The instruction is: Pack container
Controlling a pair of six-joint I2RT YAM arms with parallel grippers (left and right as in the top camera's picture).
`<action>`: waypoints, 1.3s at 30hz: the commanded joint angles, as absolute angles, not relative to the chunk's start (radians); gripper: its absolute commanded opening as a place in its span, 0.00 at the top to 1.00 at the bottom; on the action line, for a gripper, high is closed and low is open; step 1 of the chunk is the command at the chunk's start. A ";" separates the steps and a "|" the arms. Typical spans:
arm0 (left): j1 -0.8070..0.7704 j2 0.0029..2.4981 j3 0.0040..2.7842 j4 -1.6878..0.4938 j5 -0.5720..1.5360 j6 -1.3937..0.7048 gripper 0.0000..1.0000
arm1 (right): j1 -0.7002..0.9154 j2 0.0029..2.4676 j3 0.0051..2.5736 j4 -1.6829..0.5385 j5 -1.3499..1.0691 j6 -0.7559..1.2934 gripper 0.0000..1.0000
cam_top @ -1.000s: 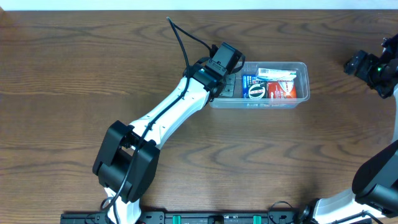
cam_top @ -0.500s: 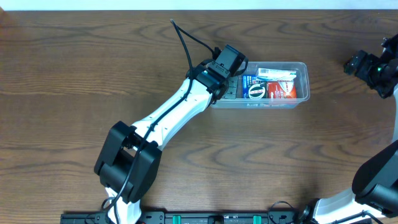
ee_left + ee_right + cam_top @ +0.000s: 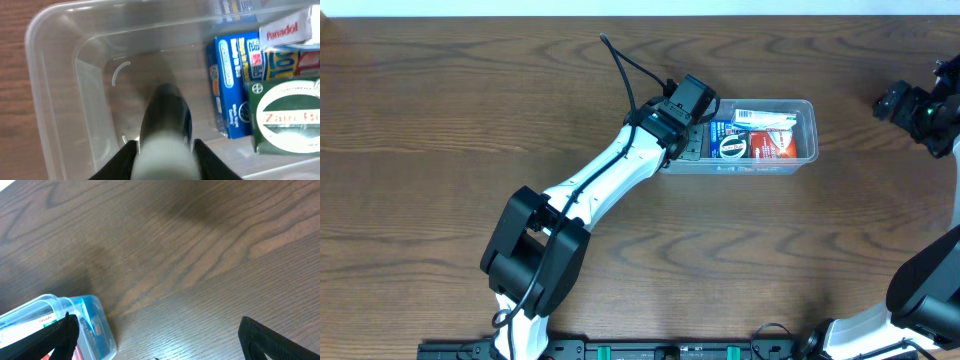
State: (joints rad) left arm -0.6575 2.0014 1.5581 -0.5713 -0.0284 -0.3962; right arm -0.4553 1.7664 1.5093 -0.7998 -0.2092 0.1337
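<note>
Dark wood surface (image 3: 440,120) carries the container (image 3: 807,108) toward 2 o'clock, where the left hand (image 3: 686,140) is letting go of a dark bottle (image 3: 167,112) above its bare 9 o'clock end, likely to withdraw next; the right hand (image 3: 159,342) hangs spread at 3 o'clock.

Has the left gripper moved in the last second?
Yes. In the overhead view the left gripper, letting go of a dark bottle, has edged right, farther over the left end of the container, which has not moved.
</note>
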 commanded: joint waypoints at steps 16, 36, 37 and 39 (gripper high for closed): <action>-0.657 1.987 1.571 -0.560 -0.027 -0.373 0.26 | -0.458 1.758 1.517 -0.801 -0.213 0.144 0.01; -0.657 1.396 1.571 -1.092 -0.159 -0.153 0.02 | -0.458 1.758 1.517 -0.801 -0.213 0.144 0.01; -0.657 1.379 1.571 -1.126 -0.159 -0.153 0.02 | -0.458 1.758 1.517 -0.801 -0.213 0.144 0.01; -0.657 1.341 1.571 -1.206 -0.229 -0.149 0.02 | -0.458 1.758 1.517 -0.801 -0.213 0.144 0.01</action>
